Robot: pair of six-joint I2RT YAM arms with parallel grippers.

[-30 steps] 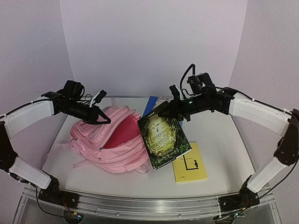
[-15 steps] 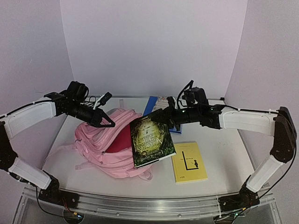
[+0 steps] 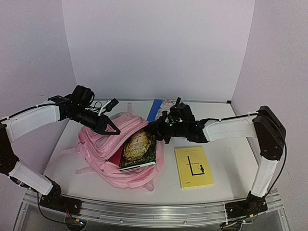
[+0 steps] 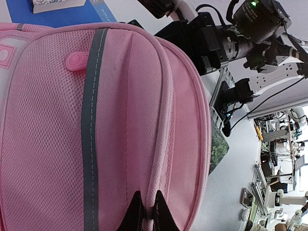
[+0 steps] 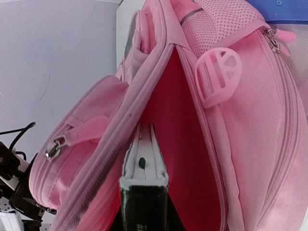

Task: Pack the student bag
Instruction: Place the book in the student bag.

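Note:
The student bag [image 3: 103,151], pink with a red lining [image 5: 190,144], lies on its side at the table's left, its main opening facing right. My left gripper [image 3: 113,129] is shut on a piped seam of the bag [image 4: 120,115], pinched between the fingertips [image 4: 144,214], and holds the upper side up. My right gripper [image 3: 157,129] is shut on a dark green book [image 3: 138,150] at its spine. The book [image 5: 144,163] points page-edge first into the opening, partly inside, between the bag's two sides.
A yellow book [image 3: 194,167] lies flat on the table right of the bag. A blue book [image 3: 155,109] lies at the back behind the bag, also visible as the blue book [image 4: 57,12] in the left wrist view. The bag's straps trail at the front left [image 3: 84,169].
My right arm has swung left and down, carrying the green book from above the table into the bag's opening. My left gripper kept its hold and shifted slightly right.

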